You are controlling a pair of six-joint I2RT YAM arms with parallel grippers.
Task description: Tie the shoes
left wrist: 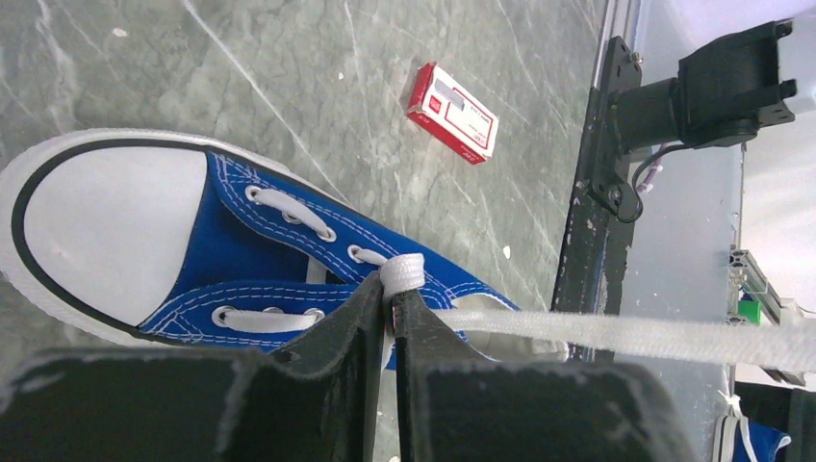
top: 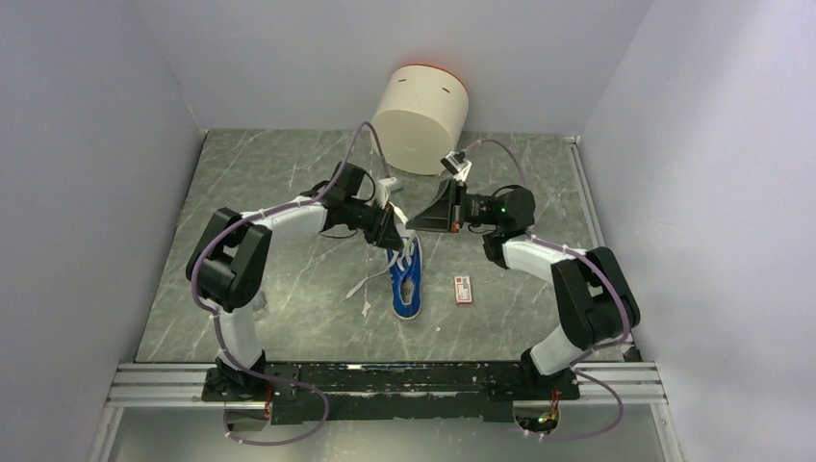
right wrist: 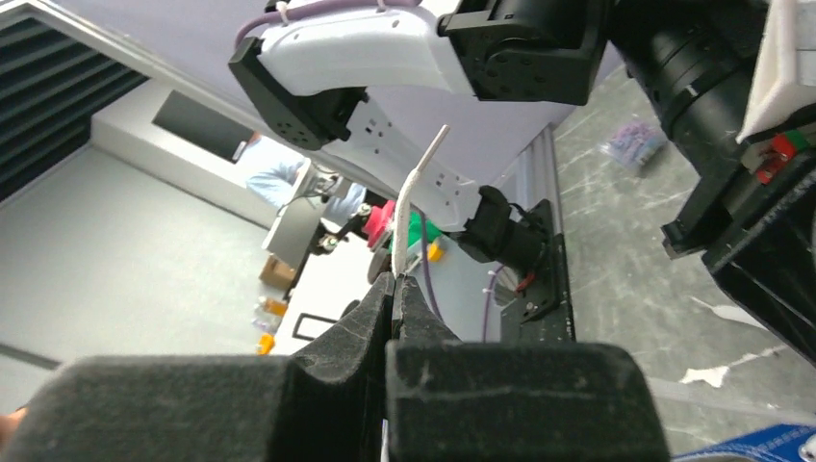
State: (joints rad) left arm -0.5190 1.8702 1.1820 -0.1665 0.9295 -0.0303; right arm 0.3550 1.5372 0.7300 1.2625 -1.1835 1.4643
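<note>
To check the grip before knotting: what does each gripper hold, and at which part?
The left gripper pinches a bend of the white lace; the right gripper pinches lace near its tip.

The top external camera sits high above and behind both arms, looking down over the whole table [top: 289, 173] from afar. Each wrist camera sits close behind its pincer and looks along the fingers. Beyond the left gripper [left wrist: 390, 298] lie the sneaker [left wrist: 231, 241] and packet [left wrist: 452, 113], both also in the top view. Beyond the right gripper [right wrist: 393, 284] is the left arm [right wrist: 366, 48].
</note>
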